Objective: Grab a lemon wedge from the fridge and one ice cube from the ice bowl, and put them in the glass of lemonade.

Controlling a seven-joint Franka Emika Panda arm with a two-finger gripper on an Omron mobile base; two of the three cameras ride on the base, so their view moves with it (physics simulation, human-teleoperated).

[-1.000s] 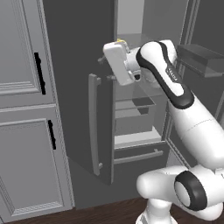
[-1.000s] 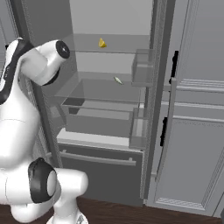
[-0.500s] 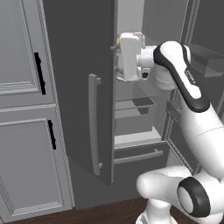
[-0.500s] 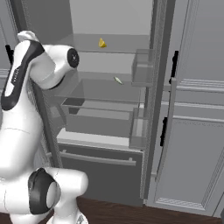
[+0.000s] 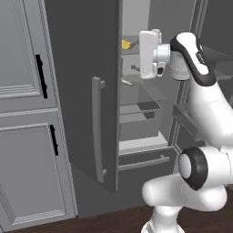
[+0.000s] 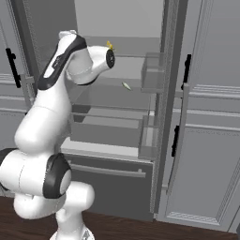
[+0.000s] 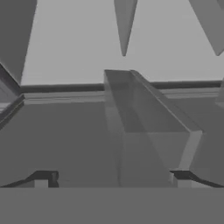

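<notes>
The dark grey fridge (image 5: 82,68) stands with its doors open, showing glass shelves. A small bright yellow lemon wedge (image 5: 126,44) lies on the top shelf; from the right it (image 6: 110,45) peeks out just past my forearm. My white hand (image 5: 148,53) hovers at upper-shelf height in front of the opening, right of the wedge and apart from it. In the hand view my gripper (image 7: 111,180) is open, tips wide apart with nothing between them, facing a clear door bin. The ice bowl, ice cube and glass of lemonade are out of view.
A thin pale green-white item (image 5: 126,82) lies on the middle shelf. The open left door with its long handle (image 5: 97,129) juts toward me. Clear door bins (image 6: 151,77) hang on the right door. Light grey cabinets (image 5: 22,113) flank the fridge.
My arm has swung the hand rightward and slightly up, from in front of the left door's edge to the fridge opening. The wedge has not moved.
</notes>
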